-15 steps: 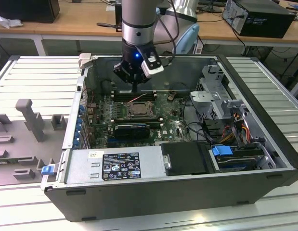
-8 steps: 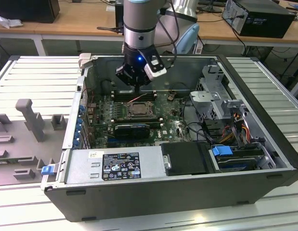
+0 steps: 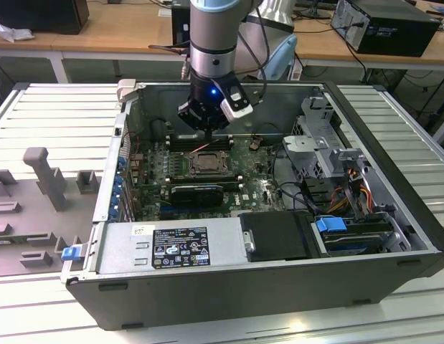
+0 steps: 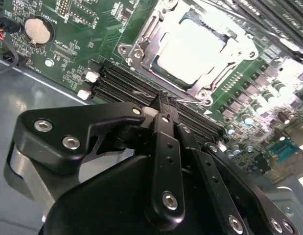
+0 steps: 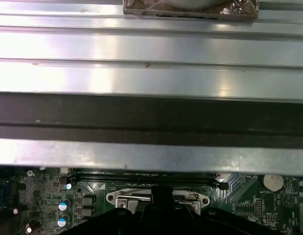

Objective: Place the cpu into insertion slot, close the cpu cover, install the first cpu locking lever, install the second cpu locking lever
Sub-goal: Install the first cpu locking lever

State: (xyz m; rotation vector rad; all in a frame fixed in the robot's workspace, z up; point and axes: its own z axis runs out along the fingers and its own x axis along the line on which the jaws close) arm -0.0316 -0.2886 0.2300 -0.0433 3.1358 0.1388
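The cpu point(image 4: 190, 51) lies in the insertion slot point(image 3: 207, 163) on the green board, its silvery face glaring bright. The cpu cover point(image 4: 217, 73), a metal frame with a square cutout, lies flat over it. My gripper point(image 4: 163, 105) hangs low just beyond the socket's edge, over the black memory slots point(image 4: 127, 88), with its two thin fingers pressed together. A thin wire-like metal piece shows right at the fingertips; I cannot tell whether they hold it. In the exterior view the gripper point(image 3: 207, 135) sits inside the open computer case, just behind the socket.
The case walls point(image 3: 229, 283) enclose the board. A black expansion card point(image 3: 196, 193) lies in front of the socket, and a drive cage point(image 3: 322, 143) with cables stands at the exterior view's right. A coin battery point(image 4: 37, 30) sits on the board. Grey fixtures point(image 3: 42, 172) stand outside the case.
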